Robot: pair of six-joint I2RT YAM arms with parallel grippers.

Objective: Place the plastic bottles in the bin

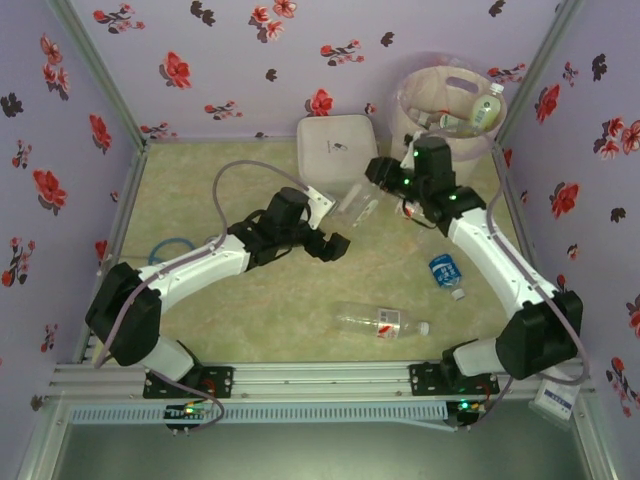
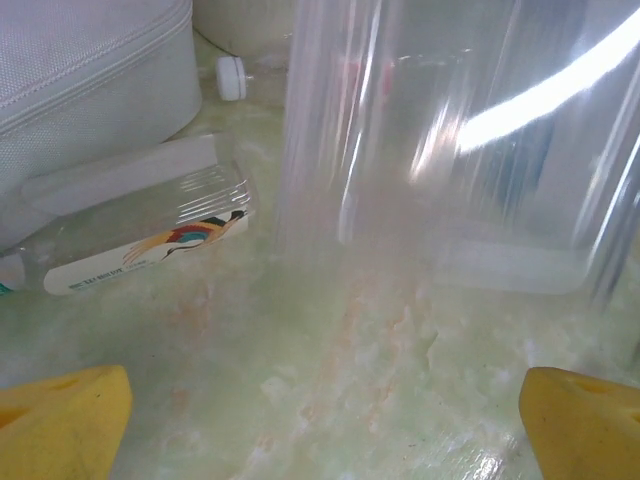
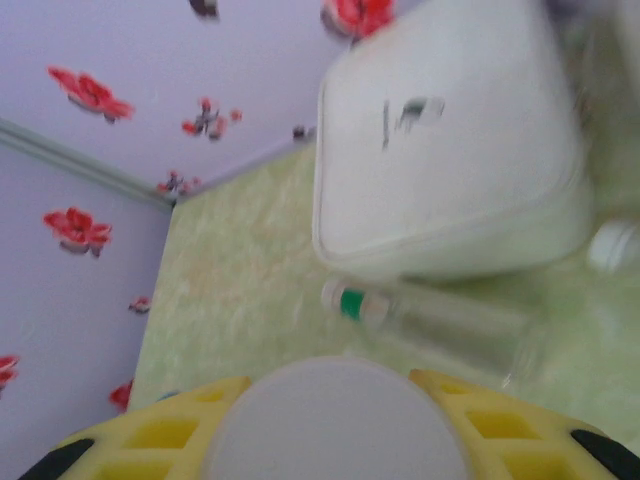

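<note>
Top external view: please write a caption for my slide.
Right gripper holds a clear bottle beside the open left gripper; a blue-labelled bottle and a red-labelled bottle lie before the bin.

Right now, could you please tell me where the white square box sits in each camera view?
Top external: white square box at the far edge of the table, left of the bin.
Left wrist: upper-left corner.
Right wrist: upper right.
Shared landmark: the clear bottle lying beside the box in both wrist views.
</note>
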